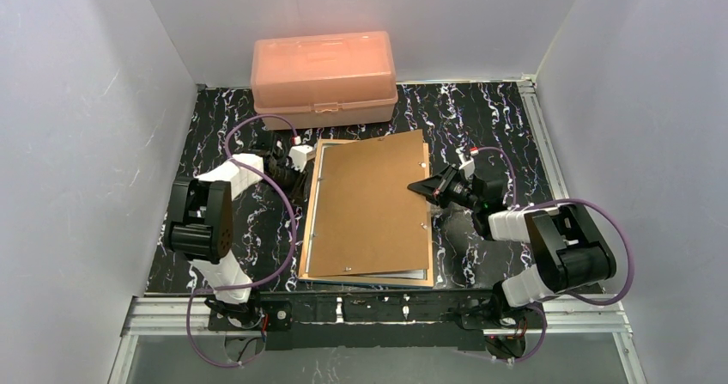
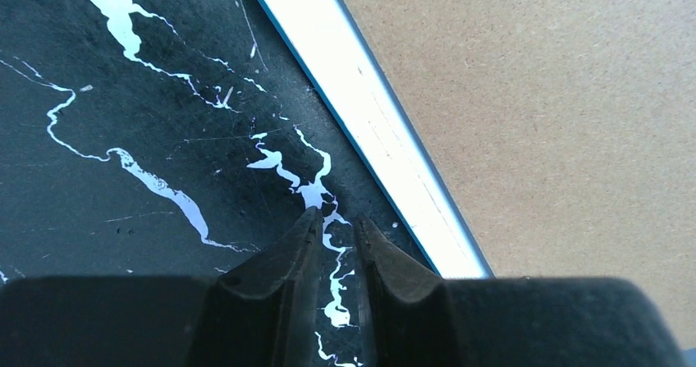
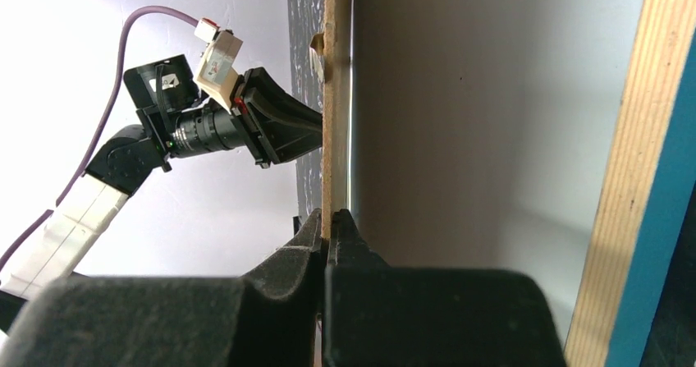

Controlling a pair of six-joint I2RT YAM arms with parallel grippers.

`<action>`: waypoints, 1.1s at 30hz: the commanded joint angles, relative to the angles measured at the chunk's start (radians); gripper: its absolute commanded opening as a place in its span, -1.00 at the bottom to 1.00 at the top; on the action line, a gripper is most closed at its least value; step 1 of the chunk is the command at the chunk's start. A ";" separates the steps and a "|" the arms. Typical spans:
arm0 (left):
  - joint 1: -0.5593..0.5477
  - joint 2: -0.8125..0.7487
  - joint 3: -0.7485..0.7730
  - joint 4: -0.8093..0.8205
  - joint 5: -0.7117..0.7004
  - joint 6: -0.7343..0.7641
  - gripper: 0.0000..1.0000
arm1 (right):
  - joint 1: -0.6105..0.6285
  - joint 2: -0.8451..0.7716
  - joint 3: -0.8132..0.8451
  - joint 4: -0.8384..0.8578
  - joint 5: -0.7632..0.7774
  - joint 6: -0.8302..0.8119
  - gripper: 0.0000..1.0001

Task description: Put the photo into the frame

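Observation:
The frame (image 1: 307,229) lies face down in the middle of the table, its pale back rim (image 2: 369,121) and wood edge (image 3: 632,178) showing. Over it lies the brown backing board (image 1: 369,204), askew. My right gripper (image 1: 427,186) is shut on the board's right edge (image 3: 331,96) and holds that side raised off the frame. My left gripper (image 2: 336,219) hovers over the bare table just outside the frame's left rim, its fingers a narrow gap apart with nothing between them. The photo is hidden; a pale grey surface (image 3: 476,137) under the board could be it or the glass, I cannot tell which.
A peach plastic box (image 1: 324,76) stands shut at the back, just beyond the frame's far edge. The tabletop (image 1: 481,118) is black with white marbling, between white walls. The left arm's wrist (image 3: 205,125) shows past the board's edge.

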 commanded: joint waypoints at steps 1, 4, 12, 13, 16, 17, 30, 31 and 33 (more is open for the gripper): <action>-0.007 0.014 -0.014 0.002 0.013 0.001 -0.64 | -0.002 0.023 0.020 0.165 -0.030 0.001 -0.97; -0.011 0.021 -0.014 0.007 0.017 0.002 -0.69 | -0.002 0.041 0.023 0.195 -0.030 -0.003 -0.97; -0.017 0.034 -0.012 0.015 0.022 -0.002 -0.74 | -0.001 0.069 0.027 0.273 -0.042 -0.045 -0.97; -0.018 0.036 -0.011 0.015 0.021 -0.003 -0.74 | -0.002 0.075 0.026 0.281 -0.047 -0.048 -0.97; -0.019 0.034 -0.009 0.015 0.022 -0.004 -0.76 | -0.002 0.099 0.026 0.275 -0.058 -0.062 -0.97; -0.019 0.033 -0.009 0.016 0.022 -0.004 -0.76 | -0.002 0.108 0.024 0.274 -0.059 -0.065 -0.97; -0.019 0.002 -0.006 -0.003 0.020 0.012 -0.81 | 0.000 0.127 0.067 0.013 -0.047 -0.241 -0.43; -0.019 0.001 -0.005 -0.004 0.019 0.013 -0.81 | 0.001 0.109 0.098 -0.073 -0.043 -0.287 -0.39; -0.019 -0.001 -0.003 -0.007 0.019 0.015 -0.83 | 0.003 0.073 0.155 -0.258 -0.024 -0.400 -0.26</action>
